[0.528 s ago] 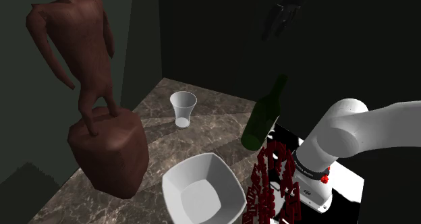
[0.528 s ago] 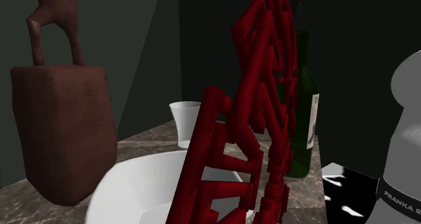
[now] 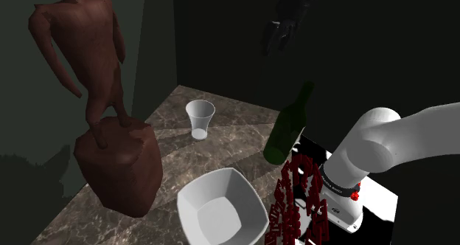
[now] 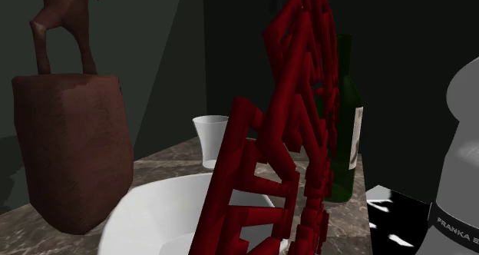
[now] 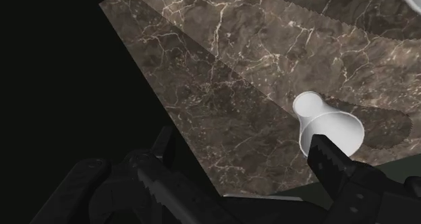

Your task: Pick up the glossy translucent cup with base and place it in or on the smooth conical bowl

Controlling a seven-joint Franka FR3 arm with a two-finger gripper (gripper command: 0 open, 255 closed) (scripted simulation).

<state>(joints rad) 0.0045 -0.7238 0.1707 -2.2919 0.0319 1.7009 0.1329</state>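
A small white flared cup (image 3: pixel 200 119) stands upright on its narrow base near the back of the marble table (image 3: pixel 169 162). The white, squarish conical bowl (image 3: pixel 221 209) sits at the table's front edge. My black gripper (image 3: pixel 277 43) hangs high over the table's back, up and toward the shoulder view's right of the cup, open and holding nothing. In the wrist view the cup (image 5: pixel 328 125) lies far below, just past the right finger (image 5: pixel 329 160); the gripper (image 5: pixel 243 179) has its fingers wide apart. The cup (image 4: pixel 210 140) and the bowl's rim (image 4: pixel 153 207) also appear in the second exterior view.
A dark green bottle (image 3: pixel 289 125) stands on the shoulder view's right of the cup. A red lattice rack (image 3: pixel 298 199) sits beside the bowl, by the arm's base. A brown statue on a block (image 3: pixel 110 147) occupies the table's left side. Dark walls close the back corner.
The gripper has moved toward the shoulder view's left and slightly down, closer to above the cup. Cup, bowl, bottle and rack have not moved.
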